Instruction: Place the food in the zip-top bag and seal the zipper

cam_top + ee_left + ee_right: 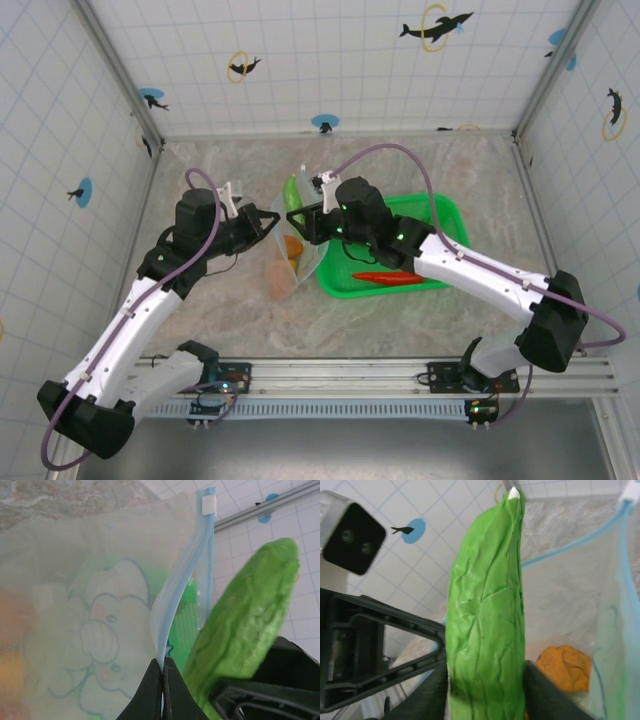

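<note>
Mid-frame from above, the left claw (162, 680) pinches the clear elephant-print plastic bag's (100, 630) pale blue zipper strip (172, 605) — propping the mouth open — so the right claw (487, 680), gripping a long green toy vegetable (487, 605), can drop it in.

Beyond your left claw (268, 222) and right claw (298, 217) rises the back wall (330, 70), white with a pale grid and dolphin stickers (436, 27). Matching side walls (60, 120) stand outward of each claw. Beneath the claws lies a beige marbled worktop (430, 170). At the far corners stand metal posts (118, 68), and a slotted rail (400, 373) runs nearer than both.
</note>
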